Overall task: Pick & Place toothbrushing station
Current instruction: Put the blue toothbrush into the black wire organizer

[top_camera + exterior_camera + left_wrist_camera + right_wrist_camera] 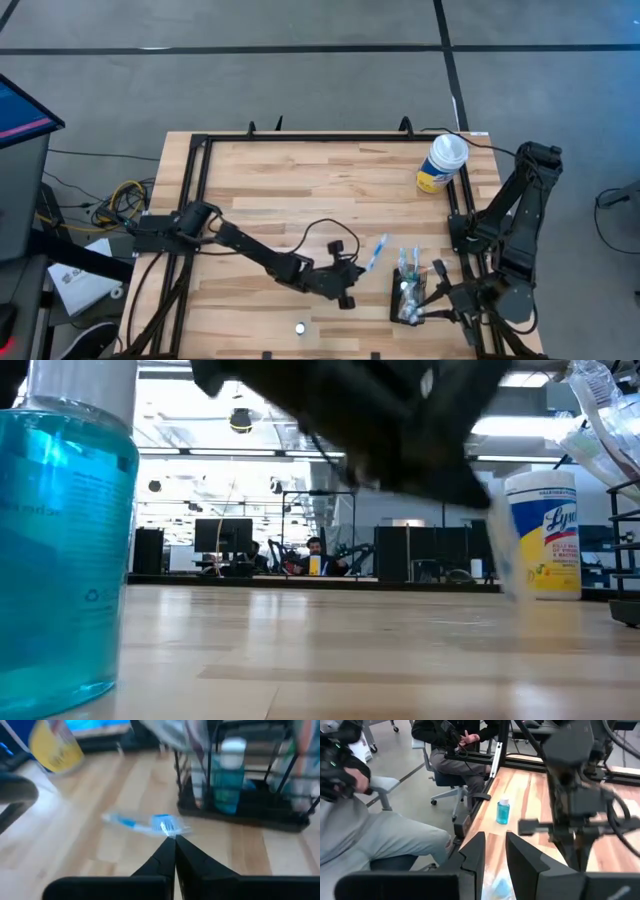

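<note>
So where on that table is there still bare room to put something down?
The far half is bare wood, from the table edge across to the wipes canister. The near right is crowded: left gripper, toothbrush, black caddy, right gripper.

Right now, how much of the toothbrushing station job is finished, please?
Done: the black holder already stands with a small blue bottle and packaged items inside, near the right gripper. In hand: the left gripper is shut at the head of the blue toothbrush, which is lifted off the table. Left: putting the brush in the holder.
</note>
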Available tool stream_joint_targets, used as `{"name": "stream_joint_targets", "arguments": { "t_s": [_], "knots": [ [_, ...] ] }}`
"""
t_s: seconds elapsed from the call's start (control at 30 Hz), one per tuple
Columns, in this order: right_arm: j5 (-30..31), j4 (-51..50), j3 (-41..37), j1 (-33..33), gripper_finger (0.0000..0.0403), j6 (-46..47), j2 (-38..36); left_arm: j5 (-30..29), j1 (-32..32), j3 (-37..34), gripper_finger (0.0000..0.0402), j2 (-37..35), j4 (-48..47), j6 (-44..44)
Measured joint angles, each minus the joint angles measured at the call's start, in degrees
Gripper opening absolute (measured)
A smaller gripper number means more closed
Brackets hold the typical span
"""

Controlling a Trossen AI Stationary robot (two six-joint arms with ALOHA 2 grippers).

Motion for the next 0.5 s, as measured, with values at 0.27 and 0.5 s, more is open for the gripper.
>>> {"name": "stream_joint_targets", "arguments": {
  "t_s": [0.27,0.5],
  "knots": [
    [0.0,0.0,0.0,-2.4,0.0067,-1.7,0.0,-4.7,-1.8,-1.8,0.0,-8.8,0.0,7.1],
    [0.0,0.1,0.0,-5.5,0.0067,-3.7,0.0,-4.3,-1.9,-1.9,0.0,-14.5,0.1,10.4]
  ]
}}
